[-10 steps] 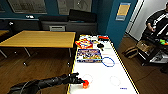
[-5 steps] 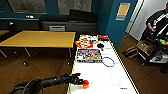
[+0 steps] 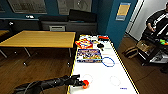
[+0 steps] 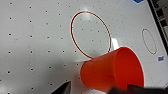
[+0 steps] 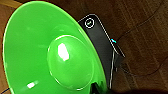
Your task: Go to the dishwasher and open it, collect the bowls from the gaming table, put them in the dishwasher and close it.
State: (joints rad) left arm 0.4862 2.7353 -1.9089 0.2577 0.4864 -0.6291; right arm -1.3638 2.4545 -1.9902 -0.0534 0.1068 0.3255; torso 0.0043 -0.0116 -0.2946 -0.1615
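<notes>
Nothing moved; orange bowl [image 4: 113, 71] tilted, glossy.

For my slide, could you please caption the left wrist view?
Left gripper at an orange cup on the gaming table, beside a red ring.

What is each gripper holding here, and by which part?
Left gripper: nothing yet, fingers open around the orange cup. Right: green bowl looms close, seemingly held at its rim, though the hold is unclear.
</notes>
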